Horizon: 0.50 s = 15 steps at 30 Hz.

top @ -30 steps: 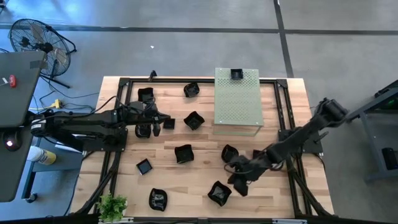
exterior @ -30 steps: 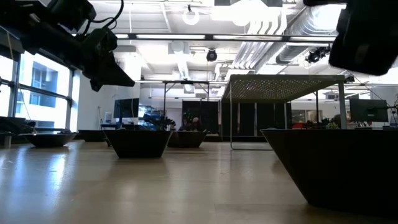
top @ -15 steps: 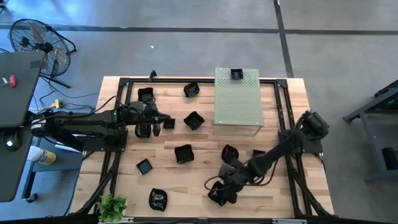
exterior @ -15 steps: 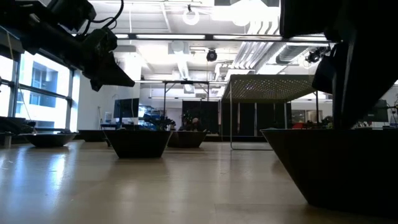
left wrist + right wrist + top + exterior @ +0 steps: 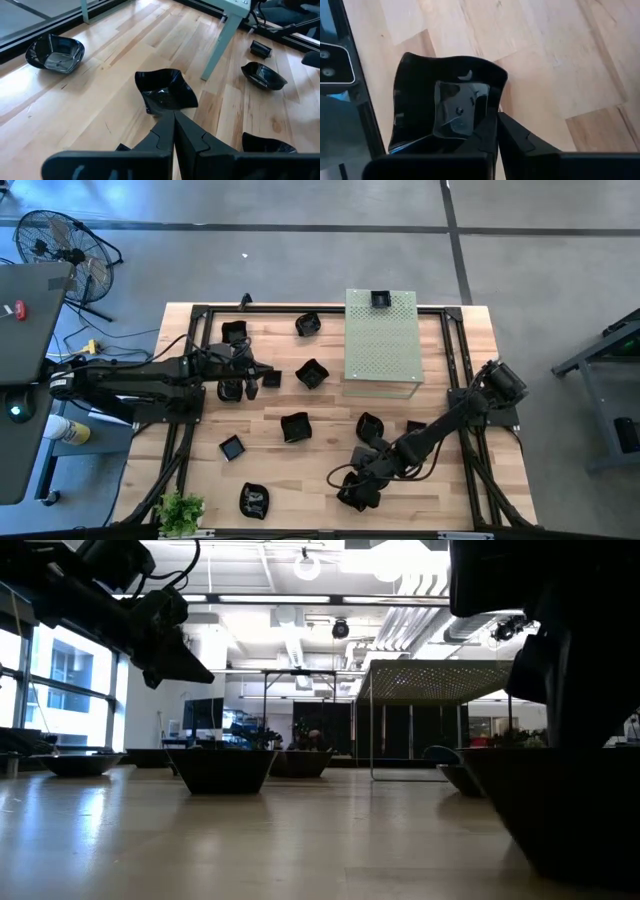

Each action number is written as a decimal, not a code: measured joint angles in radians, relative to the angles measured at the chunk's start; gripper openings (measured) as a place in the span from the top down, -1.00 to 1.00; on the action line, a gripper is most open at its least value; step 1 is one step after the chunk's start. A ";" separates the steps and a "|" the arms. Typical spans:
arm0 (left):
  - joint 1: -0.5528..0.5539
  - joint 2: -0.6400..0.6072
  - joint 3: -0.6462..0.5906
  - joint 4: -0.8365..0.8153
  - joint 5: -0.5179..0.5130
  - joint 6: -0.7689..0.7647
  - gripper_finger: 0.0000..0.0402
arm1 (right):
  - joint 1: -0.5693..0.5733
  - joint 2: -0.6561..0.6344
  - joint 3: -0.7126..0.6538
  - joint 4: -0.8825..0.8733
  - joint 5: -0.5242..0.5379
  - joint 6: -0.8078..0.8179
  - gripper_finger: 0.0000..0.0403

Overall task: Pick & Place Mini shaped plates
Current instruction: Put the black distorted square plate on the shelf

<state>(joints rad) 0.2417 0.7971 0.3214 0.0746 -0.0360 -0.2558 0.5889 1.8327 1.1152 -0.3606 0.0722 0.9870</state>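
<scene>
Right gripper down at the table's near edge, fingers pinched on the rim of a wavy-edged black dish.

Gripped by one wall, probably so the dish can be lifted without tipping and carried toward the pale green perforated board, where one small dish already sits. Clear only in the right wrist view: one finger inside the dish, one outside; overhead, just a dark mass. Left gripper closed and empty, waiting just short of another wavy dish. Remaining plates scattered over the table, well apart.
</scene>
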 joint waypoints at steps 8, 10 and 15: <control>0.000 0.000 0.000 0.003 0.000 -0.003 1.00 | -0.008 -0.079 0.000 -0.051 -0.003 0.025 0.99; 0.000 0.000 0.000 0.003 0.000 -0.003 1.00 | -0.020 -0.122 0.000 -0.076 0.002 0.029 0.98; 0.000 0.000 0.000 0.005 -0.001 -0.013 1.00 | -0.082 -0.267 0.000 -0.154 0.014 0.021 0.99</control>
<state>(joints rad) 0.2417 0.7969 0.3214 0.0792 -0.0368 -0.2685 0.5071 1.5653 1.1152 -0.5142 0.0857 1.0084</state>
